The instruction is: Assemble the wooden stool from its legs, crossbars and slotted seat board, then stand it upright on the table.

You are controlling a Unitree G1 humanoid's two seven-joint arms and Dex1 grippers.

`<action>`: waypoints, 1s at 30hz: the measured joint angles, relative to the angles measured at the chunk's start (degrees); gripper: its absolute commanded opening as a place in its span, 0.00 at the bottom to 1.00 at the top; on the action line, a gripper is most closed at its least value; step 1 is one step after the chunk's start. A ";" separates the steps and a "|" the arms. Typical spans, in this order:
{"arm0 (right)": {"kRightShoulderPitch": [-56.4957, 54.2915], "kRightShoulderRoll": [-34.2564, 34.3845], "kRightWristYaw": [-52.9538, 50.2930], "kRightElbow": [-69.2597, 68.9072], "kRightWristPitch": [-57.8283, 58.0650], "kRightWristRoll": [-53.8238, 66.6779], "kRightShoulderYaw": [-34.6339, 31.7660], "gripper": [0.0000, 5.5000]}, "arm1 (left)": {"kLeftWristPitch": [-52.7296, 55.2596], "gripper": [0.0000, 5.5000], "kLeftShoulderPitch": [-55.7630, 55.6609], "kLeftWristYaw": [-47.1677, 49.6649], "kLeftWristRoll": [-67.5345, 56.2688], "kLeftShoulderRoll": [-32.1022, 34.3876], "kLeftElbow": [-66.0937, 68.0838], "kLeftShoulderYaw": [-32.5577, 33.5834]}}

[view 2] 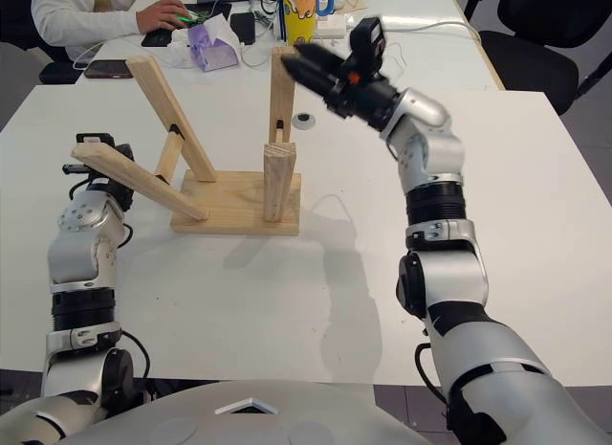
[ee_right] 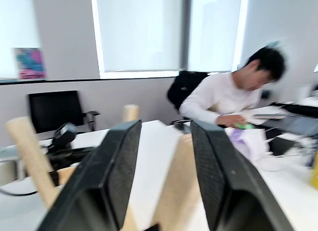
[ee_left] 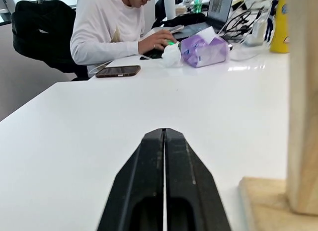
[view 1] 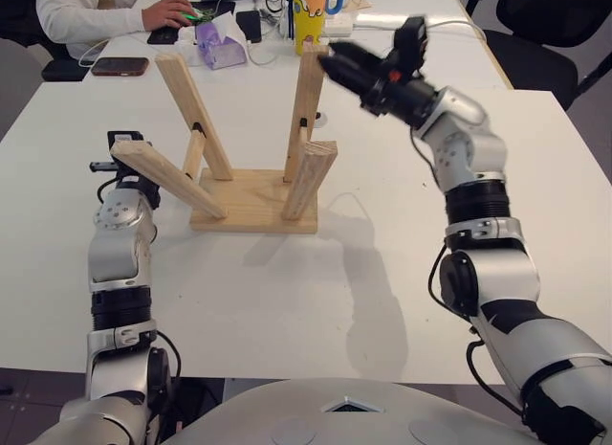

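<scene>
On the white bench [view 1: 382,273] the wooden stool [view 1: 251,191] sits upside down, its seat board [ee_left: 263,201] flat on the surface and its four legs pointing up and splaying outward. The right arm [view 1: 469,177] is raised with the elbow bent, and the forearm reaches inward so that the right jaws hang at the top of the far right leg [view 1: 308,91]. The right jaws are spread apart with that leg's upper end just beyond their tips. Whether either finger presses the wood is hard to make out in the smeared wrist view. The left arm [view 1: 117,244] lies low along the bench, its wrist tucked just behind the near left leg [view 1: 167,177], which hides only part of the gripper from the head camera. The left jaws are pressed together with nothing between them, pointing across bare bench beside a corner of the seat board. A short crossbar [view 1: 196,150] joins the two left legs; the joint between the right pair is hard to read.
</scene>
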 measured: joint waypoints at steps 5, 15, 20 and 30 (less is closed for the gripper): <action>15.53 -4.79 -16.06 -8.59 3.37 -13.77 3.83 0.28 | -2.26 0.00 6.17 -3.97 1.85 3.10 3.36 -1.16; 36.66 6.04 -34.40 -28.42 21.94 -19.09 13.65 0.00 | -2.29 0.00 12.07 -16.41 1.44 5.39 0.74 -7.92; 37.29 8.92 -38.08 -27.53 23.21 -20.71 15.93 0.00 | -1.94 0.00 12.22 -17.69 1.62 5.15 -0.73 -10.73; 40.30 8.12 -38.52 -33.28 26.88 -20.36 15.58 0.00 | 0.69 0.00 8.53 -15.83 2.39 -1.22 -1.83 -15.57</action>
